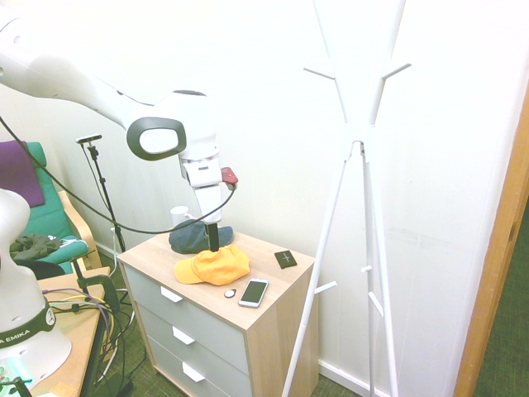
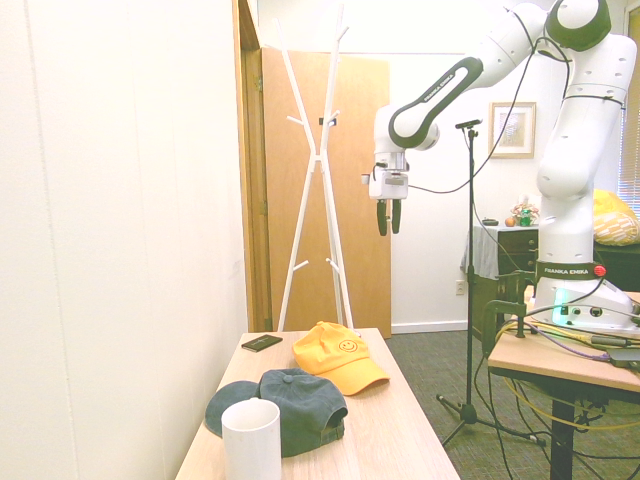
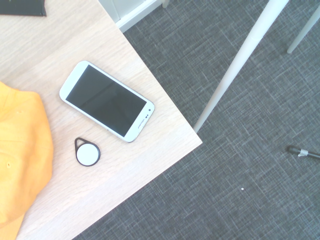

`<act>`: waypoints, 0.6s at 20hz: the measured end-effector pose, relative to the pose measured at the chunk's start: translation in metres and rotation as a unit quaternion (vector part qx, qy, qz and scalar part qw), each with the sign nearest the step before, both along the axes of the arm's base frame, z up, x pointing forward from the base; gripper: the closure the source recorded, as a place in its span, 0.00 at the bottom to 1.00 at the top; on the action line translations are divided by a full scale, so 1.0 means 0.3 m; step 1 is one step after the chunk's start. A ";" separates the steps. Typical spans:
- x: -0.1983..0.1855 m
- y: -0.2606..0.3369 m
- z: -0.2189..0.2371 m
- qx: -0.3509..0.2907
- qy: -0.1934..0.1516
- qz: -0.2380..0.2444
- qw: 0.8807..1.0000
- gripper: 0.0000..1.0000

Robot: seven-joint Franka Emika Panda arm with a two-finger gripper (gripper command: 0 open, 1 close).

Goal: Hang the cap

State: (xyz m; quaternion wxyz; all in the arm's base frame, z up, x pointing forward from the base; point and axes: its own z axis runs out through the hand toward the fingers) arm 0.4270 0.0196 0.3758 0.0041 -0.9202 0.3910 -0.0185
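We have nothing done yet — the cap (image 2: 338, 356) lies on the dresser (image 1: 256, 317), our gripper (image 2: 388, 219) empty, fingers apart, coat stand (image 2: 318, 170) bare.

A room with plain white walls (image 1: 273, 99) is shown, brightly and evenly lit. A light wooden chest of drawers (image 1: 223, 331) with pale grey drawer fronts and white handles is set against the wall. Just beside it, a white coat stand (image 1: 359, 190) with splayed legs and angled pegs is placed. The floor is covered by dark grey carpet (image 3: 240, 165). A wooden door (image 2: 355, 190) is seen behind the stand in the second exterior view, and a framed picture (image 2: 513, 130) is hung on the far wall above a dark cabinet (image 2: 505, 262). A green armchair (image 1: 50, 219) with a purple cloth is placed in the corner.
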 end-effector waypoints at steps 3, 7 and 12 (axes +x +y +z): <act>0.001 0.002 -0.003 -0.002 0.001 -0.001 1.000 0.00; 0.014 0.076 -0.037 -0.006 -0.001 0.011 1.000 0.00; 0.050 0.301 -0.121 -0.007 -0.004 0.050 0.999 0.00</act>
